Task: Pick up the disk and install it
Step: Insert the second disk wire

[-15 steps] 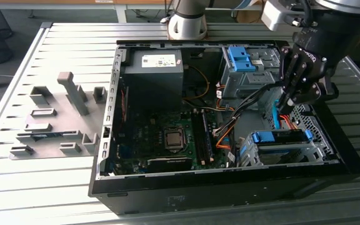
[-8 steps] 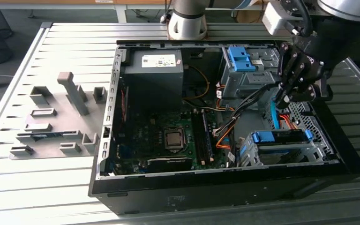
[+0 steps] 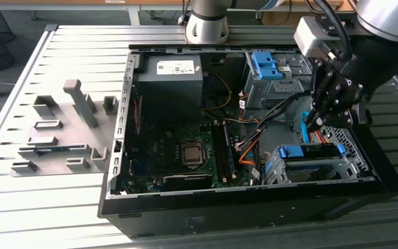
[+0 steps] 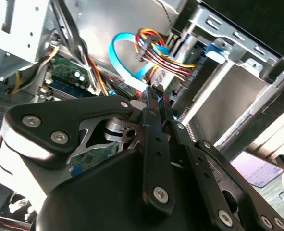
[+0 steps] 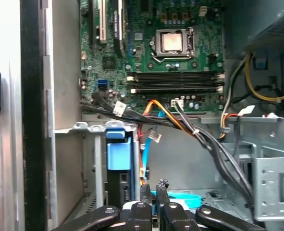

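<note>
from the exterior view's left, past a grey fixture plate (image 3: 60, 135), lies the open computer case (image 3: 247, 202). the gripper (image 3: 321, 118) hangs inside it, near the lower drive cage (image 3: 313, 166); in both wrist views its fingers (image 5: 154, 192) look closed on a blue cable. the disk (image 3: 314, 151) seems already seated there. the install step looks nearly done; withdrawing calls for care around the cables (image 3: 254, 140).

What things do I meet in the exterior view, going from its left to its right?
Grey holder blocks → black power supply box → processor socket → orange cables → gripper.
</note>
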